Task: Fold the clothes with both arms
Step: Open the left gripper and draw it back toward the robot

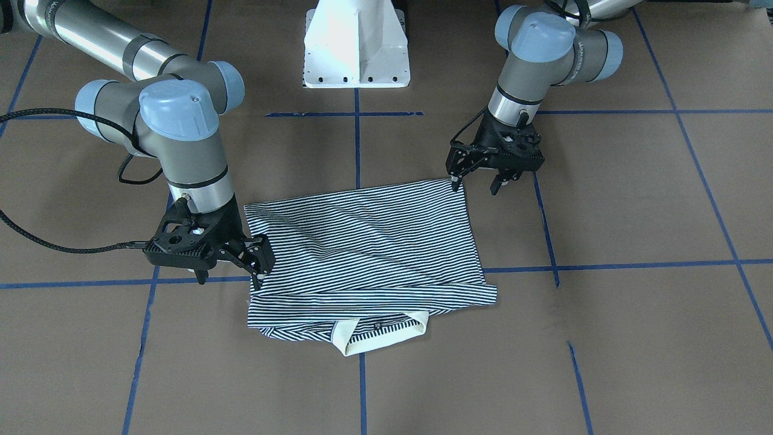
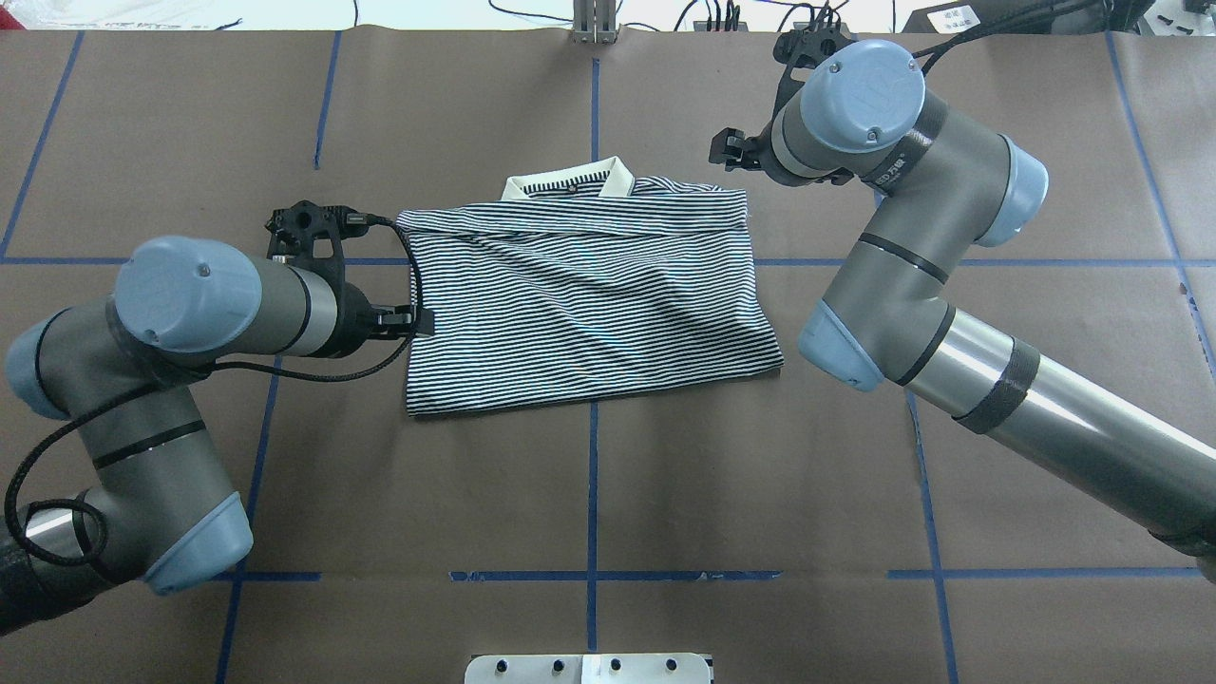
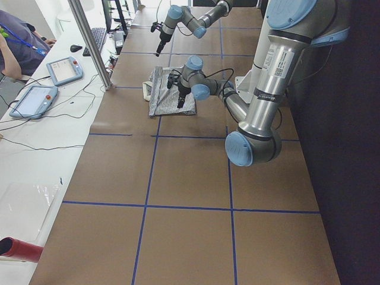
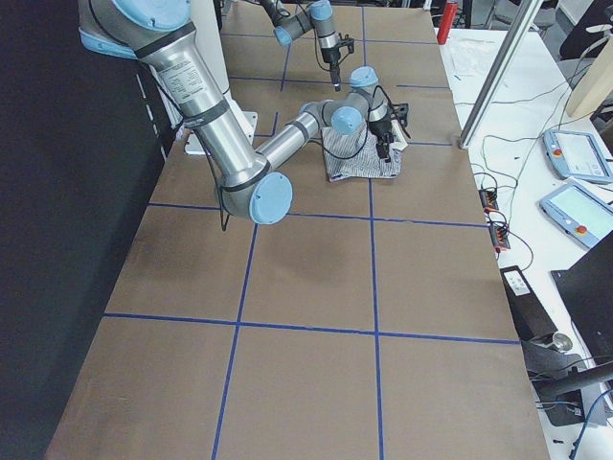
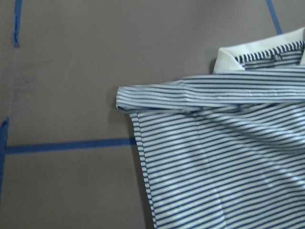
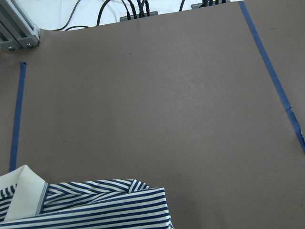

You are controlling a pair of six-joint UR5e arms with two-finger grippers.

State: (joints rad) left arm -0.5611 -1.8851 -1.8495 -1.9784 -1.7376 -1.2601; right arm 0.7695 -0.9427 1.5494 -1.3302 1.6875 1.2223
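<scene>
Striped polo shirt [image 1: 368, 241] lies folded flat mid-worktop [image 1: 634, 199]. Both arms elbow down at opposite edges, left gripper [image 1: 474, 184] and right gripper [image 1: 229, 279] pointing downward, jaws spread on both.

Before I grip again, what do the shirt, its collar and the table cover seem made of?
Polo shirt: soft knit fabric, perhaps cotton, matte; it drapes in loose wrinkles.
Collar: plain cream knit, looks thicker; holds a flat edge.
Table cover: brown paper, matte; its sheet edge shows at the far side.
</scene>
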